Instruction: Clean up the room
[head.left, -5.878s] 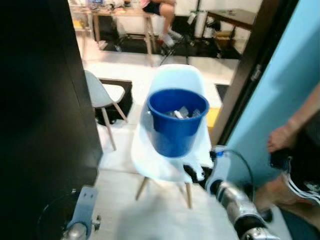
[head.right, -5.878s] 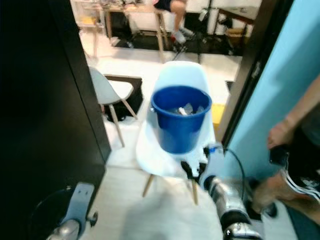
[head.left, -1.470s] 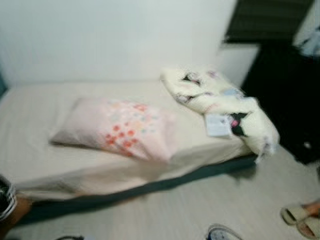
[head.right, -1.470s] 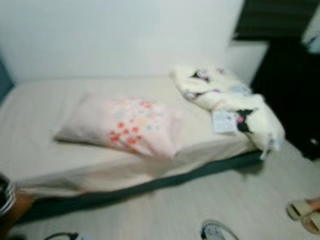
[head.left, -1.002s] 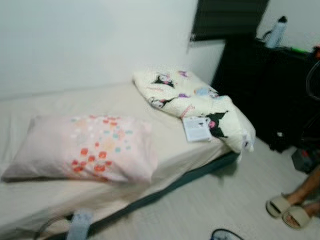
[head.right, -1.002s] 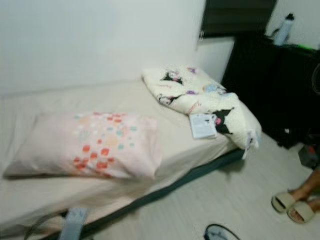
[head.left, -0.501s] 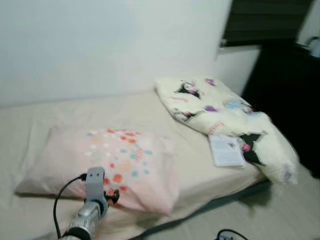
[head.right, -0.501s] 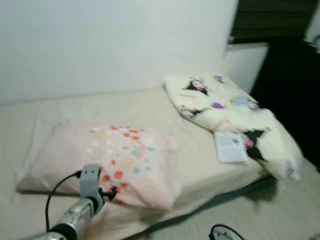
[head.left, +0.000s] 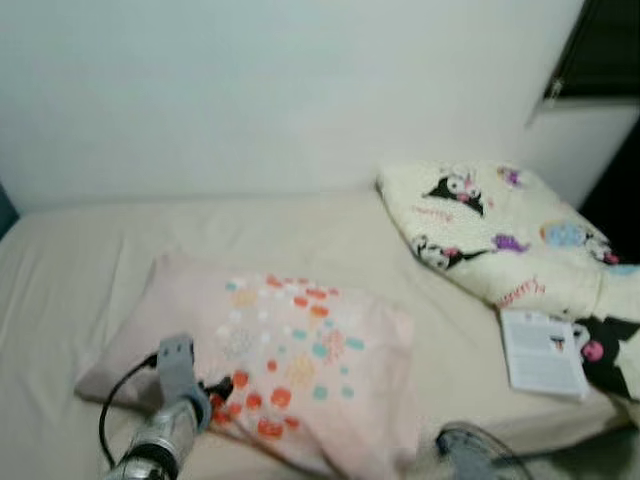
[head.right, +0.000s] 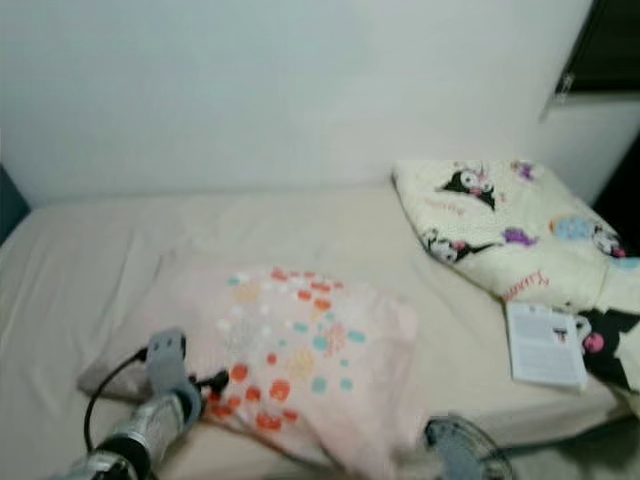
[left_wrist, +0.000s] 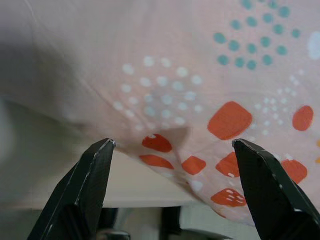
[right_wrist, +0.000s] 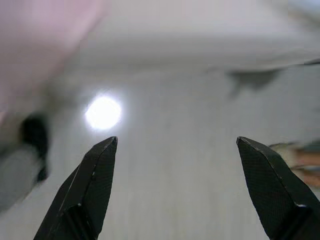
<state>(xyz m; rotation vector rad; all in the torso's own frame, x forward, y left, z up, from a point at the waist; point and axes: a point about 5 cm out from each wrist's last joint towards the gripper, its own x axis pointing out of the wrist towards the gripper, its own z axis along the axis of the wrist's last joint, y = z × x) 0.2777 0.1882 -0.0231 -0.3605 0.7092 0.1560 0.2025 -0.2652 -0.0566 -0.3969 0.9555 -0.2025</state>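
Pillow (head.left: 270, 365) with orange and teal dots, lying askew toward the front edge of the bed (head.left: 70, 270), one corner slumped near that edge. Left gripper (left_wrist: 172, 150) at the pillow's near-left corner, fingers (left_wrist: 92, 175) spread wide with the cloth below them, not yet pinched. Right gripper (right_wrist: 177, 150) low past the bed's front edge, aimed at the floor (right_wrist: 170, 165), fingers also wide apart, holding nothing; blurred grey wrist visible at the bottom of the head views. Cream cartoon-print blanket (head.left: 500, 240) bunched toward the bed's far right corner, with a white booklet (head.left: 543, 352) lying against its near side at the right edge. Pale wall (head.left: 280, 90) behind the bed.

Judged step: reaching to take the pillow and set it straight. Risks from here: closing on only a thin fold of pillowcase, letting the filling sag and the cloth slip free on lifting; dragging the pillow forward off the front edge rather than up the bed; snagging the sheet along with the case and rumpling it. Motion blur in the head views also suggests an unsteady stance, so a grasp could land off the corner.
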